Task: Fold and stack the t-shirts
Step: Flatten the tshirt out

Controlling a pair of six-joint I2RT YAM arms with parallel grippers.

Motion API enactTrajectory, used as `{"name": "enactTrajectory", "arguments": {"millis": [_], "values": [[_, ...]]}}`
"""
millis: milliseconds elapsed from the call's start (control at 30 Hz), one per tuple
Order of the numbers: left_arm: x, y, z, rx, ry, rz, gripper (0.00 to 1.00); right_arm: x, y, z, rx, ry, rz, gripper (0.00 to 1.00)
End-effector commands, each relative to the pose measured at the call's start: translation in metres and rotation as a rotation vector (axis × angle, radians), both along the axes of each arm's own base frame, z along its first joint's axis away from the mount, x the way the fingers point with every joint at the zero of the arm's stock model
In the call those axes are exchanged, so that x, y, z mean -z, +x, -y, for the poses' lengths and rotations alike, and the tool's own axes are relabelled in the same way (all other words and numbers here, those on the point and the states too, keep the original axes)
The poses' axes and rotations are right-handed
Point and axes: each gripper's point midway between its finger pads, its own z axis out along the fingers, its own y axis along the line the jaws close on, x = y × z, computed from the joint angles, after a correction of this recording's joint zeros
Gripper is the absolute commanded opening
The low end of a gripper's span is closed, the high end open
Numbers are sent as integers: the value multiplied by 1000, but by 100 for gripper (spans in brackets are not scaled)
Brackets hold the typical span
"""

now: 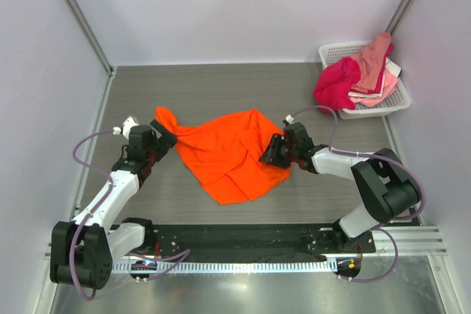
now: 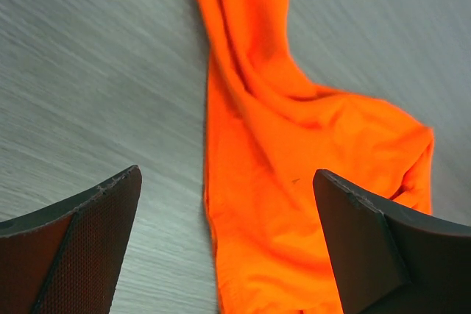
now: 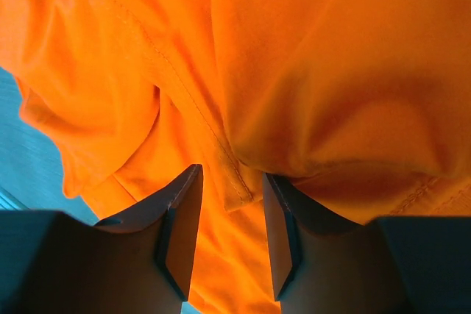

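Looking at the orange t-shirt (image 1: 232,156) sprawled in a crumpled heap across the middle of the table (image 1: 184,86), nowhere near folded yet. Stretches roughly left to right in the top view, with a thin twisted tail poking out to the left and the bulk sagging toward the near edge.

Got the right tool (image 1: 268,155) dug into the shirt's right edge, jaws narrowed to a slim gap around a hem fold in the right wrist view. Reads as still closing on the cloth, with the fabric lying on the table there by the look of it.

Got the left tool (image 1: 168,134) parked just beside that left tail, jaws spread wide, holding nothing. Shows up in the left wrist view as an orange strip lying on the table, running away from the tool and lined up between the open fingers (image 2: 88,233), not touched.

Probably mid-spread. Needs a drop onto that tail and a close, then a pull apart along the long axis to flatten things. Nearest for that corner by far: the left arm.

Also spotting the other t-shirts — magenta (image 1: 337,84), salmon pink (image 1: 375,55), pale pink (image 1: 368,95) — heaped in the white basket (image 1: 397,102) at the far right corner, well apart from the action.
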Motion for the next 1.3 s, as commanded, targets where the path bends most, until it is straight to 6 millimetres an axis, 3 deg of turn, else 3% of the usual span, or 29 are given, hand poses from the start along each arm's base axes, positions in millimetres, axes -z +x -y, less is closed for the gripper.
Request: {"name": "enactTrajectory", "arguments": {"millis": [0, 133, 167, 233, 267, 367, 467, 567, 600, 633, 667, 700, 833, 967, 1133, 1267], "values": [[-21, 14, 13, 88, -15, 152, 100, 3, 0, -9, -16, 9, -1, 44], [1, 9, 24, 154, -7, -22, 100, 6, 3, -5, -18, -30, 0, 33], [-2, 11, 27, 165, -1, -32, 100, 4, 5, -5, -25, -43, 10, 31], [4, 6, 37, 203, 13, -62, 100, -5, 11, -5, -27, -57, 25, 24], [5, 3, 41, 218, 21, -62, 100, -14, 22, -5, -25, -79, 65, 16], [-2, -7, 58, 263, 57, -35, 100, -23, 29, 11, -6, -176, 95, 4], [-4, -24, 79, 343, 92, -29, 99, -40, 46, 31, 72, -276, 180, 1], [3, -45, 93, 415, 101, -64, 95, -50, 51, 40, 101, -301, 246, 3], [12, -56, 97, 439, 101, -92, 93, -41, 43, 44, 91, -300, 243, 6], [10, -62, 99, 451, 96, -85, 90, -51, 49, 36, 89, -246, 307, 8], [12, -67, 101, 459, 91, -88, 87, -43, 39, 40, 84, -238, 316, 12], [14, -74, 105, 475, 84, -94, 83, -51, 44, 37, 95, -206, 367, 14], [25, -93, 107, 484, 61, -111, 77, -51, 42, 38, 94, -193, 392, 20], [39, -100, 111, 508, 71, -161, 74, -45, 39, 33, 73, -165, 390, 25], [54, -104, 120, 559, 79, -219, 56, -44, 41, 32, 78, -160, 397, 26], [64, -106, 126, 579, 82, -255, 48, -45, 41, 31, 82, -151, 403, 26]]}}
